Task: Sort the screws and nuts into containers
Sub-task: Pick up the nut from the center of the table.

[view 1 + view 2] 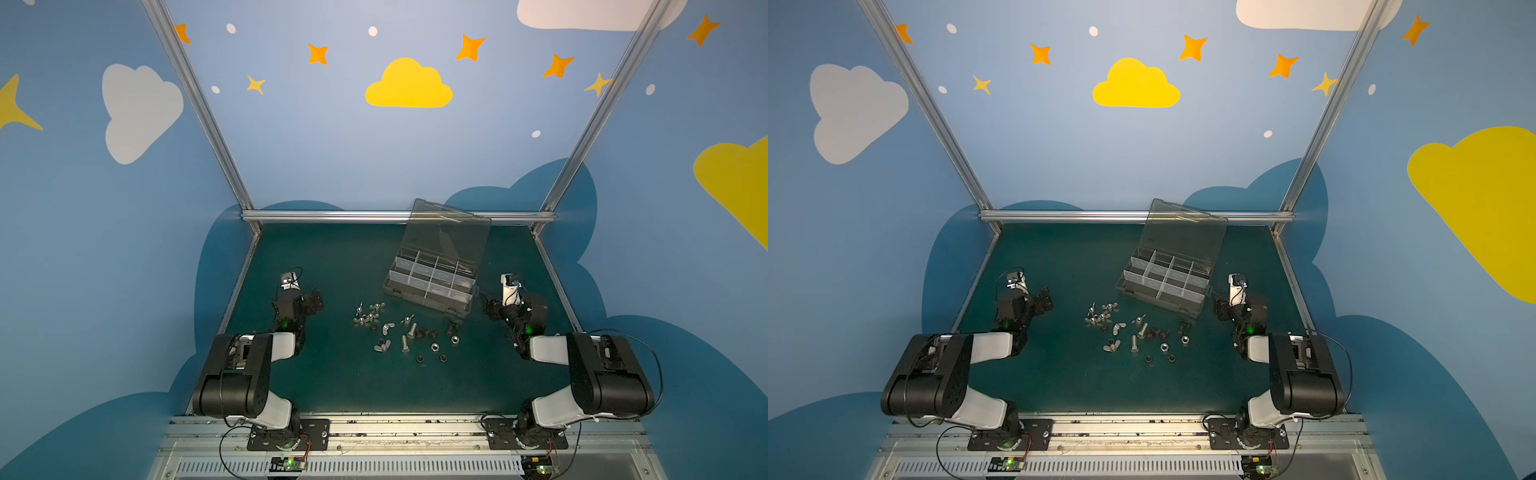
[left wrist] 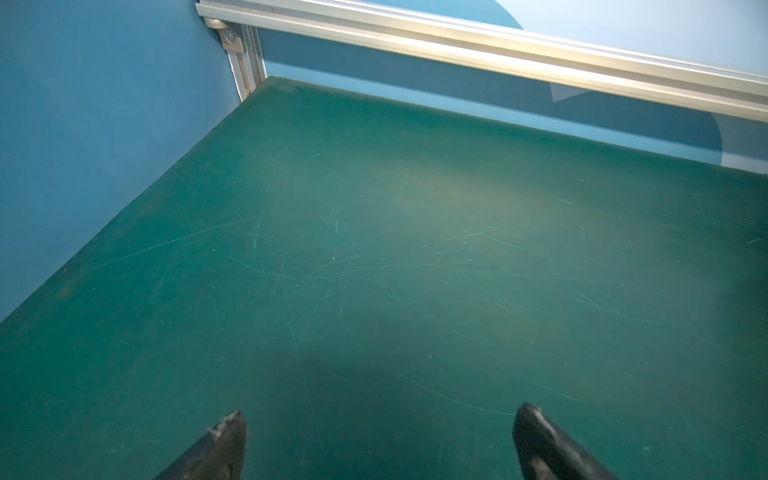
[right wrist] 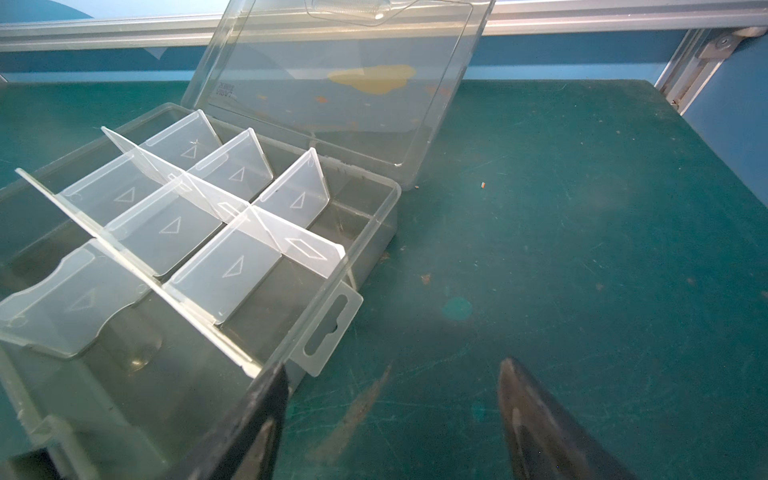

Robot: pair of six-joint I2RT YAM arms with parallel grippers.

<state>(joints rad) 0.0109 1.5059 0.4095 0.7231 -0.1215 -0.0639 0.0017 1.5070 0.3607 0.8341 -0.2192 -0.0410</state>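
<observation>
Green mat (image 1: 332,382) carries loose screws (image 1: 411,331) and nuts (image 1: 434,346) beside the lid-up container (image 1: 424,301), presumably staged for sorting, while left gripper (image 2: 382,409) and right gripper (image 3: 395,365) gape wide, empty

Prob. a robot lab cell: alu frame (image 1: 332,215), cloud-painted walls (image 1: 316,145), green mat (image 1: 353,386).

Clear glossy plastic organizer box (image 3: 365,232); scratched matt green table mat (image 2: 374,249).
</observation>
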